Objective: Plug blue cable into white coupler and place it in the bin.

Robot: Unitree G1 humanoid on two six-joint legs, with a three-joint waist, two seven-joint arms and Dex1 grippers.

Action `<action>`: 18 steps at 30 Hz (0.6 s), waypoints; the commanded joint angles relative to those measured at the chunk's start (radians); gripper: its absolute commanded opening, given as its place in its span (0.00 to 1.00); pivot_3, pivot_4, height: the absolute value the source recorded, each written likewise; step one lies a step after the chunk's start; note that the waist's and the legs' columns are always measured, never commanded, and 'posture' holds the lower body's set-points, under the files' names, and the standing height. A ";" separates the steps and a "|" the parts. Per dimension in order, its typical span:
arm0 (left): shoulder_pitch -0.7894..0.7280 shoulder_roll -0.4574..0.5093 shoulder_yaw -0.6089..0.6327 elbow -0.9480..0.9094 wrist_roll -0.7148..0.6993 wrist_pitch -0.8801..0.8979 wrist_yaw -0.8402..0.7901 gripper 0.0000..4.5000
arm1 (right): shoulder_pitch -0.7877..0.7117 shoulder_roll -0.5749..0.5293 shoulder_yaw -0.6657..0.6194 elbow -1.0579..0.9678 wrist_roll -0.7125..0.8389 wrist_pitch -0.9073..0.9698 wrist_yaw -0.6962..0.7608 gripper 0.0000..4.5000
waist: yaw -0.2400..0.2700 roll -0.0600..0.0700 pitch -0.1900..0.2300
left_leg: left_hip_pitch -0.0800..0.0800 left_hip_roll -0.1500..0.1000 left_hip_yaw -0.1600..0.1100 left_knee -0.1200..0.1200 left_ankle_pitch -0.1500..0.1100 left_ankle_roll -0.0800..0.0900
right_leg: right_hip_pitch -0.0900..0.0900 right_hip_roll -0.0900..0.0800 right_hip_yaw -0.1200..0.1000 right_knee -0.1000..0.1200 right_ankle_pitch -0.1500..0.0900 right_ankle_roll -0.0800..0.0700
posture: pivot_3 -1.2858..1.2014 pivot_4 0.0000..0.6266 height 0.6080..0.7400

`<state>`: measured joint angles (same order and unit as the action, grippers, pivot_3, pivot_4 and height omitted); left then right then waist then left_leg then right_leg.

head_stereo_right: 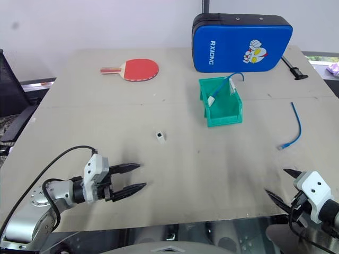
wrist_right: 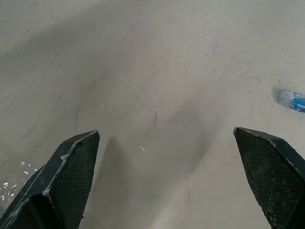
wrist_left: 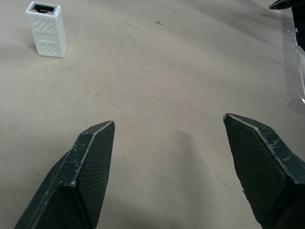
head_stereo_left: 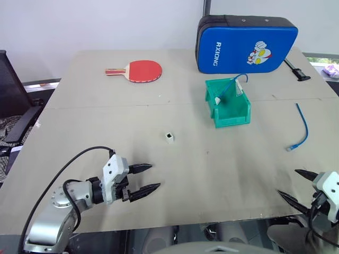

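Both grippers, left gripper [head_stereo_left: 149, 178] and right gripper [head_stereo_left: 297, 184], wide, empty. Blue cable [head_stereo_left: 304, 127] probably limp; best gripped behind plug. White coupler [head_stereo_left: 169, 137] light, slippery.

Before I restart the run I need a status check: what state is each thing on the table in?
blue cable: loose on table, unplugged.
white coupler: upright, alone, socket empty.
bin: upright, holds another blue cable.
left gripper: open, empty.
right gripper: open, empty.
paddle: lying flat.

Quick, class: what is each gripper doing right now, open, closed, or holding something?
Left gripper: open, holding nothing.
Right gripper: open, holding nothing.
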<state>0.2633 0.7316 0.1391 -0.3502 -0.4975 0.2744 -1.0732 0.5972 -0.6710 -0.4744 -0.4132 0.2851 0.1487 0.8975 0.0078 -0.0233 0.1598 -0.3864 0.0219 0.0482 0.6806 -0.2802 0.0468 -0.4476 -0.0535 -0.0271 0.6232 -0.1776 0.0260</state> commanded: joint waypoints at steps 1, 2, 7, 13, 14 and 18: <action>-0.024 -0.019 -0.015 -0.037 -0.021 0.014 0.022 0.84 | -0.037 -0.017 -0.027 -0.010 0.023 -0.003 -0.004 0.99 | 0.003 0.000 0.000 | 0.000 0.000 0.000 0.000 0.000 0.000 | 0.000 0.000 0.000 0.000 0.000 0.000 | 0.52 0.24 0.93; -0.040 -0.035 -0.029 -0.066 -0.051 0.045 0.037 0.84 | -0.076 -0.044 -0.029 -0.015 0.036 0.025 -0.005 0.99 | 0.005 0.000 0.000 | 0.000 0.000 0.000 0.000 0.000 0.000 | 0.000 0.000 0.000 0.000 0.000 0.000 | 0.52 0.24 0.93; -0.104 -0.049 -0.094 -0.157 -0.068 0.057 0.020 0.84 | -0.273 -0.338 0.047 0.110 -0.040 0.113 0.117 0.99 | 0.003 0.003 0.002 | 0.002 -0.001 0.004 0.004 0.000 0.000 | 0.002 -0.002 0.001 0.000 0.000 0.000 | 0.52 0.24 0.93; -0.137 -0.042 -0.145 -0.209 -0.039 0.028 0.012 0.84 | -0.642 -0.570 0.351 0.393 -0.192 -0.005 0.306 0.99 | 0.005 0.003 0.003 | 0.003 0.000 0.001 0.002 0.000 0.000 | 0.002 0.004 0.001 0.001 0.000 -0.001 | 0.52 0.24 0.93; -0.138 -0.044 -0.149 -0.216 -0.041 0.033 0.018 0.84 | -0.711 -0.578 0.412 0.453 -0.230 -0.040 0.340 0.99 | 0.004 0.004 0.003 | 0.002 0.000 0.001 0.001 0.000 0.000 | 0.001 0.004 0.001 0.001 0.000 -0.001 | 0.52 0.24 0.93; -0.130 -0.047 -0.162 -0.242 -0.042 0.040 0.037 0.84 | -0.975 -0.530 0.614 0.684 -0.365 -0.187 0.450 0.72 | 0.004 0.004 0.004 | 0.001 0.000 0.001 0.000 0.000 0.000 | 0.000 0.006 0.002 0.000 -0.001 -0.002 | 0.52 0.24 0.93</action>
<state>0.1267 0.6815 -0.0177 -0.5466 -0.5341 0.3197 -1.0425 -0.3388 -1.2060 0.0976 0.2140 -0.0363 0.0171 1.3010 0.0122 -0.0191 0.1637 -0.3858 0.0216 0.0495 0.6806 -0.2801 0.0474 -0.4473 -0.0476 -0.0256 0.6231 -0.1786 0.0233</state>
